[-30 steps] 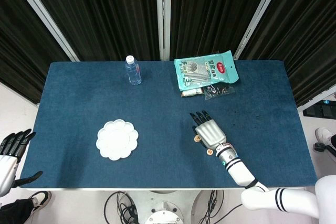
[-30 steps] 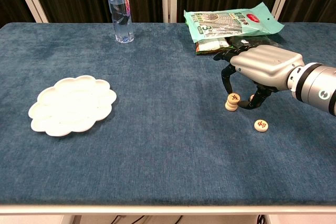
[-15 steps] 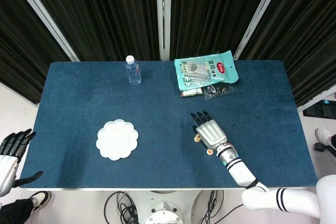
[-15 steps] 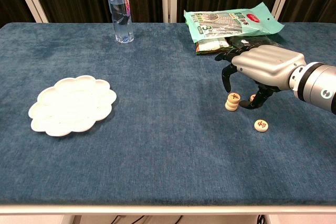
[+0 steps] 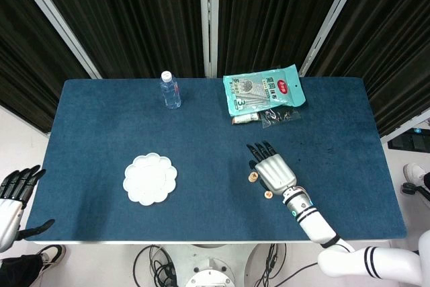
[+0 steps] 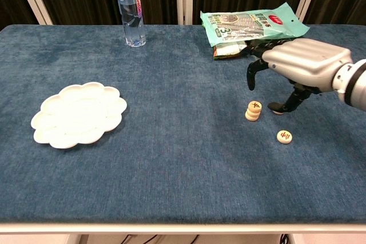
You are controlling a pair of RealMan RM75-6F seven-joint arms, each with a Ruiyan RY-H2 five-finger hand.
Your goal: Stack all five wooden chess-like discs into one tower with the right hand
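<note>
Wooden round discs form a short stack (image 6: 253, 110); the empty, spread right hand (image 6: 297, 64) should next pick the loose wooden disc (image 6: 285, 136)

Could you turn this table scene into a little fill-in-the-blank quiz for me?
1. The clear plastic water bottle stands ____ on the blue cloth table.
2. The robot's right hand hovers beside the small stack of wooden discs and holds ____.
3. One single wooden disc lies apart from the stack, on the side ____ to the chest camera.
4. The white flower-shaped plate has ____ lying on it.

Missing words: upright; nothing; nearer; nothing
</note>
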